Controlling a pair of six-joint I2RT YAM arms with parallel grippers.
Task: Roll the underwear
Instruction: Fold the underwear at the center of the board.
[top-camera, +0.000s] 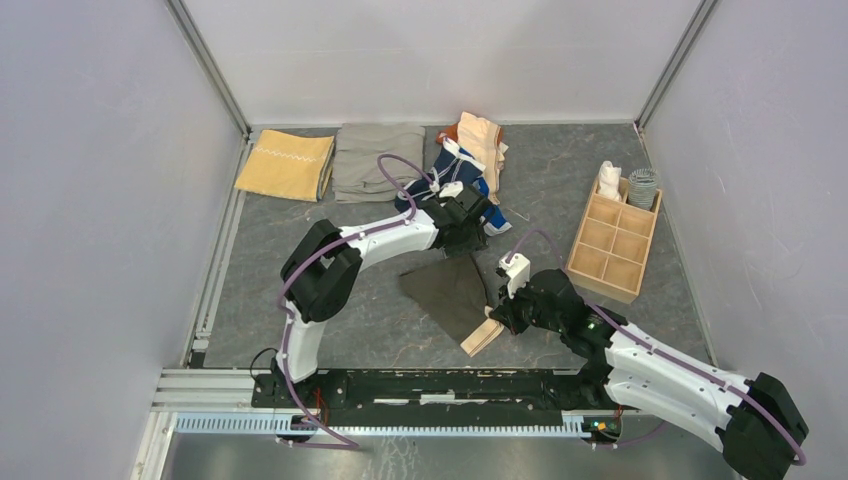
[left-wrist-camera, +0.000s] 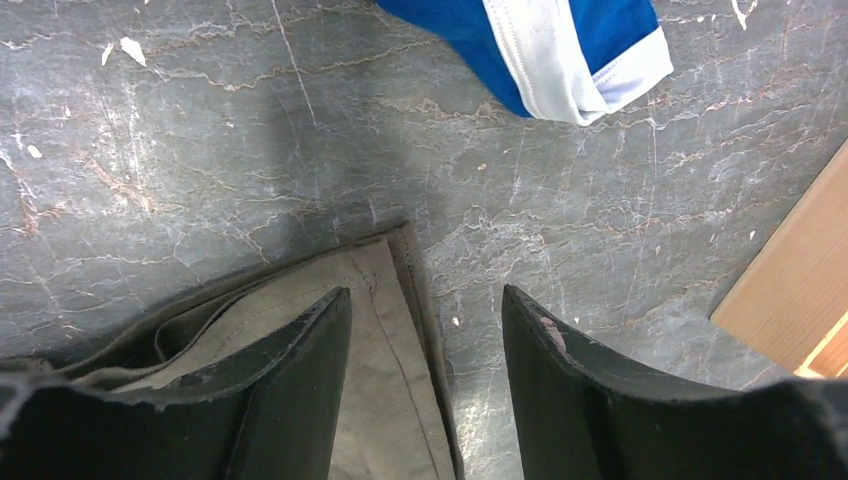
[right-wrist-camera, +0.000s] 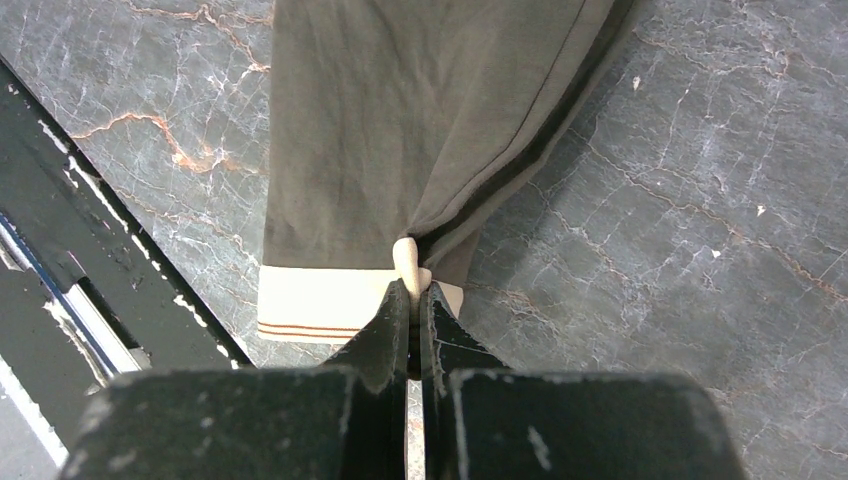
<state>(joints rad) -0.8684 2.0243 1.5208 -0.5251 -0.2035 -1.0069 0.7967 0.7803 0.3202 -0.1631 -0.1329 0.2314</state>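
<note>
right claw (right-wrist-camera: 412, 290) pinching underwear (right-wrist-camera: 400, 120) waistband (right-wrist-camera: 310, 305), clear only from wrist

Counted on the bench (top-camera: 560, 160): cloth, one box, two arms.

One pair of dark briefs (top-camera: 452, 285). The heap at the back shows one blue-and-white piece (top-camera: 455, 180) and one peach piece (top-camera: 482, 140) (too tangled for a surer count). Two folded cloths: one mustard cloth (top-camera: 287, 163) and one grey-khaki cloth (top-camera: 377, 160). One wooden box (top-camera: 612, 290) of eight compartments, with two rolls: a white roll (top-camera: 609, 180) and a grey roll (top-camera: 644, 187). Two grippers: the left gripper (top-camera: 470, 220) and the right gripper (top-camera: 497, 318).
</note>
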